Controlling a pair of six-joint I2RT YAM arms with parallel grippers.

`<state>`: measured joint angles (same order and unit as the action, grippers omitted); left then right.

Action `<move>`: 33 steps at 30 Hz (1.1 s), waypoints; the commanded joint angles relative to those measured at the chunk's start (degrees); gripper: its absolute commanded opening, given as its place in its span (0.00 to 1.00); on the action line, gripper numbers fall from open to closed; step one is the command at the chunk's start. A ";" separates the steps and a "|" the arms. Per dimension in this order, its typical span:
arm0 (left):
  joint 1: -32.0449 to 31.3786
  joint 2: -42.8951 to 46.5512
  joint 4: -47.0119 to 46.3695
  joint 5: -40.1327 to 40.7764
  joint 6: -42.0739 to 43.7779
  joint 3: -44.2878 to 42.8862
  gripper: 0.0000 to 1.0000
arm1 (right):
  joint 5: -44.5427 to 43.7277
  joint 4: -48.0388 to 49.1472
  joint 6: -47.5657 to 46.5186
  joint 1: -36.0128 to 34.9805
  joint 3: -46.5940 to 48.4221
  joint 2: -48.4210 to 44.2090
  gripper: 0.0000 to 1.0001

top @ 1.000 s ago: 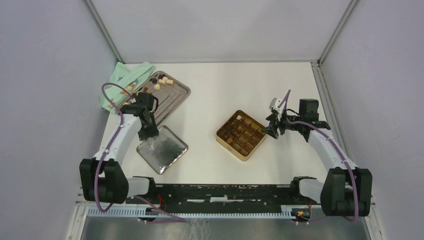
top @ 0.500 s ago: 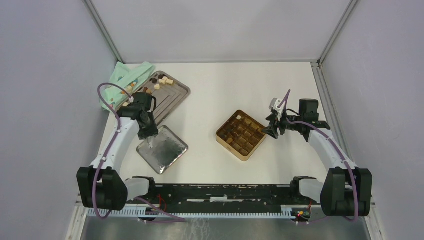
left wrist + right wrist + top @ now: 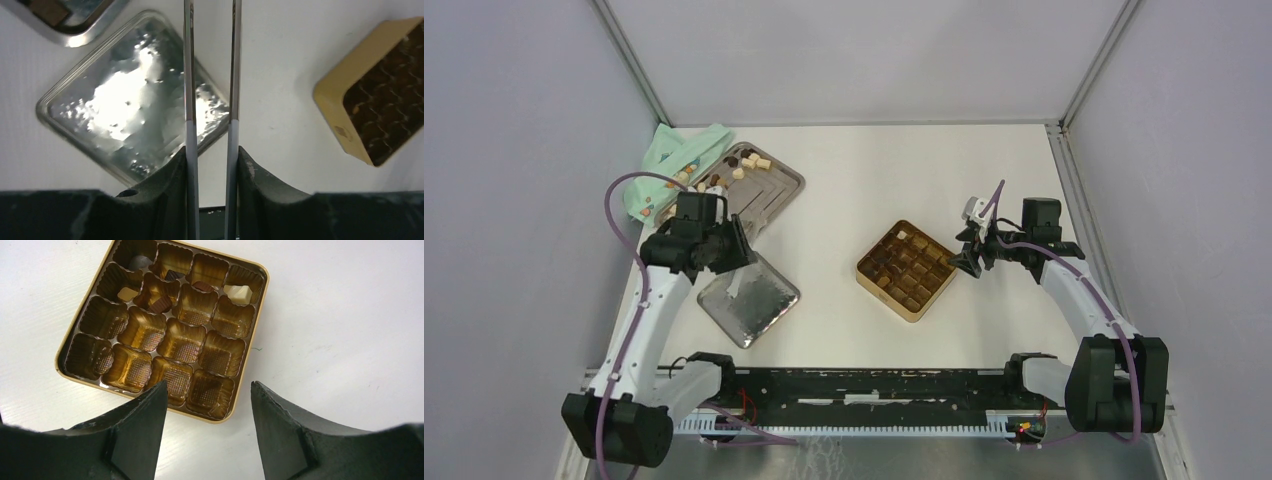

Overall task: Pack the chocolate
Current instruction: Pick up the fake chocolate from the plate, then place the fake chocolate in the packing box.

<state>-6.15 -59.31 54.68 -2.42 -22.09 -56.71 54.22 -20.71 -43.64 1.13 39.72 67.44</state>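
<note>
White tabletop (image 3: 874,180) inside pale grey walls fills the overhead view: a mint-green bag (image 3: 674,155) lies at the far left, beside a shiny ribbed metal tray (image 3: 774,190) that carries small brown and cream-white chocolate pieces (image 3: 749,160). A second, smooth metal tray (image 3: 759,300) lies nearer, and a gold square tin (image 3: 906,270) sits well to its right. The left gripper (image 3: 729,275) hangs over the smooth tray's far corner, apart from the chocolate; a second ago it pointed down at that tray's left edge with its elbow further right. The right gripper (image 3: 964,260) stands just right of the tin, unchanged. From the left wrist, the left gripper (image 3: 210,165) carries two thin metal blades (image 3: 188,75) a narrow gap apart with nothing between them, above the smooth tray (image 3: 100,100); the tin (image 3: 345,100) lies off to the right. From the right wrist, the right gripper (image 3: 207,387) is spread wide and empty over the tin's (image 3: 182,340) near edge, and a few chocolate pieces (image 3: 237,292) sit in its far compartments.
</note>
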 commanded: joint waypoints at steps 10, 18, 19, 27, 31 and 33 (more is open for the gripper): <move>-13.69 15.17 -27.50 -23.77 -9.62 8.26 0.02 | 0.74 0.02 -2.42 0.40 0.57 -1.69 0.68; -31.05 13.98 -36.63 -14.71 -12.56 11.58 0.02 | -2.42 6.28 1.82 0.21 -1.42 -1.21 0.68; -32.70 13.56 -37.26 -13.45 -12.48 12.00 0.02 | -4.23 8.54 3.70 -0.22 -1.89 -1.05 0.69; -37.55 10.86 -37.99 -8.74 -10.70 13.55 0.02 | -23.61 9.71 4.20 -11.72 5.63 9.89 0.68; -37.66 12.39 -36.60 -7.91 -10.61 14.93 0.02 | -26.52 7.17 4.26 -13.22 8.75 13.94 0.66; -37.75 13.06 -35.97 -7.95 -10.54 15.30 0.02 | -27.75 7.34 4.55 -13.65 8.88 14.63 0.65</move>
<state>-43.57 -48.64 21.61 -12.01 -32.18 -41.69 32.42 -12.71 -40.05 -11.70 45.71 81.14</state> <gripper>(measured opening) 0.408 0.656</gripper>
